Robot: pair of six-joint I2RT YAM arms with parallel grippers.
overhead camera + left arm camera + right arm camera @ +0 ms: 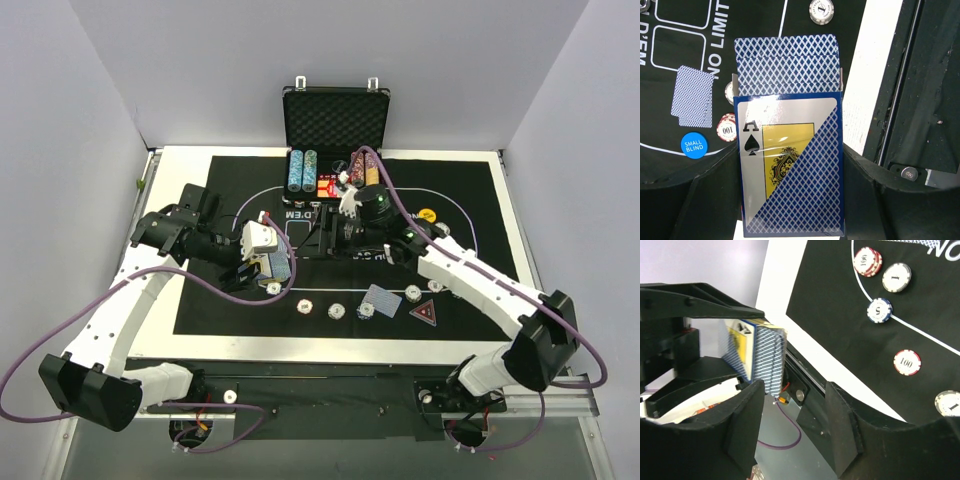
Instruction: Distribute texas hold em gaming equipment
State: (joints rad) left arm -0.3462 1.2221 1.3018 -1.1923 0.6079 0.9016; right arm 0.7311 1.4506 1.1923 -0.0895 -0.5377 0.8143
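Two arms are on my screen, and the surface under them is a white table [330,347] almost covered by a black mat [200,295] with white lines and lettering. Pale grey walls [200,60] close in the back and both sides. At the far edge an open black case [335,115] stands with its foam lid up and columns of chips in the tray. Reading what I can: "NO LIMIT" in white on the mat in the left wrist view, "SMALL BLIND" on a round blue disc [694,145], and "100" on a red-striped chip [727,128] just beside it. Over on the right wrist view I get a blue chip [879,310] marked 5, a pale chip [896,277] marked 1 and a red chip [907,362] marked 100. My left gripper [791,165] is clamped on the card box [790,130], flap open, an ace of spades on its front, held over the near-left part of the mat by the white border. My right gripper [794,410] has its fingers apart with nothing between them, and the box is close by. Two face-down cards [691,96] lie on the mat. The triangular marker [425,313] and a yellow disc [427,214] sit on the right half.
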